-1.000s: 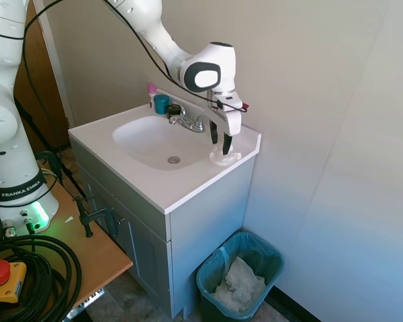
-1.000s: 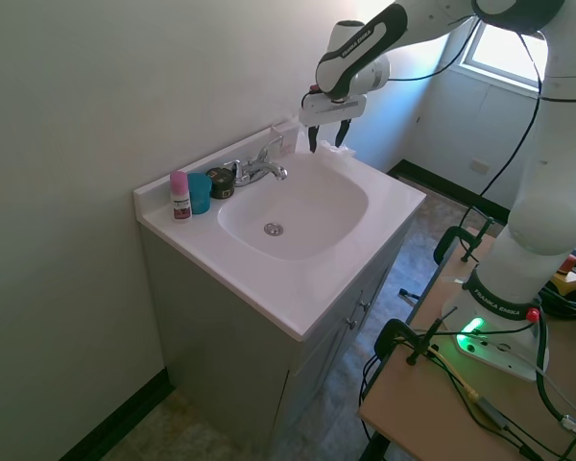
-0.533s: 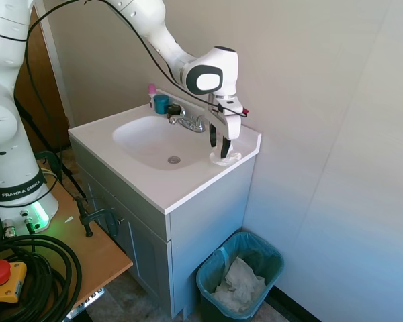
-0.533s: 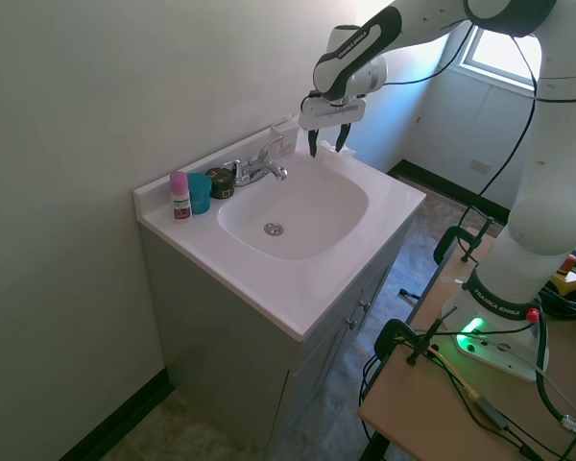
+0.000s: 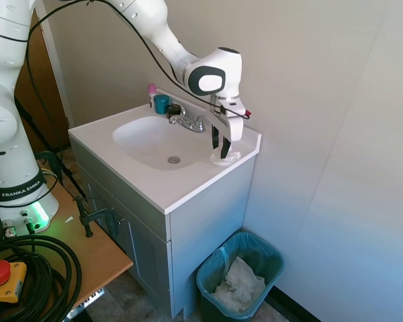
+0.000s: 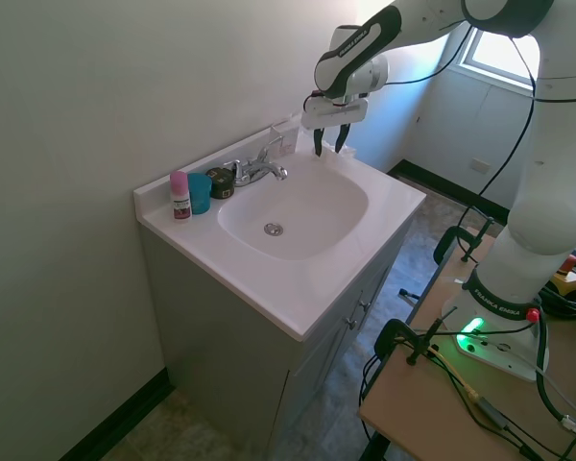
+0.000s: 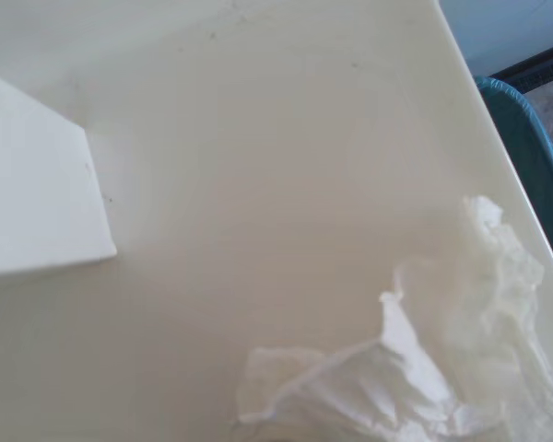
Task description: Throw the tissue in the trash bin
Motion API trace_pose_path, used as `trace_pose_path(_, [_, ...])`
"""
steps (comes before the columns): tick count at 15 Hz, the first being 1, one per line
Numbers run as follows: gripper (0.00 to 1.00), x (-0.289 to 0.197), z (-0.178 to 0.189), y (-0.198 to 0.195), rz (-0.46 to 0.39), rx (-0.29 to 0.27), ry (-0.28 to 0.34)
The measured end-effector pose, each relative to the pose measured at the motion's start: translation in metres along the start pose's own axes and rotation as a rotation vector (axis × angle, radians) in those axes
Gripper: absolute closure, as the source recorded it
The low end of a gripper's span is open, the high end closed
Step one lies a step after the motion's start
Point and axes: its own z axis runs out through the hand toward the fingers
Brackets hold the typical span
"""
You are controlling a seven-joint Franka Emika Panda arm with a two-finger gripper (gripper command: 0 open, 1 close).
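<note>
Fingers spread apart, the gripper has drifted slightly sideways over the tissue on the vanity corner; grasp not yet made.

Counter: plain white, grey cabinet under it. Tissue, centre frame: white. Bin, lower right: teal, blue-green liner, greyish-white paper inside. Upper left of basin: pink-capped bottle, teal cup, chrome faucet. Arm: white, black panel.
</note>
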Motion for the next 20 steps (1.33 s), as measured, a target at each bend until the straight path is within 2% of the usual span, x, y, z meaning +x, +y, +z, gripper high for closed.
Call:
trace_pose_path(4, [1.00, 0.000, 0.005, 0.002, -0.007, 0.019, -0.045])
trace_pose_path(11, [1.00, 0.001, 0.003, 0.001, -0.008, 0.041, -0.052])
trace_pose_path(13, [1.00, 0.003, -0.007, 0.000, -0.015, 0.067, -0.043])
trace_pose_path(15, [1.00, 0.008, -0.030, 0.004, -0.024, 0.126, -0.026])
trace_pose_path(18, [1.00, 0.032, -0.078, 0.040, 0.060, 0.210, 0.009])
trace_pose_path(20, [1.00, 0.063, -0.080, 0.076, 0.145, 0.225, 0.013])
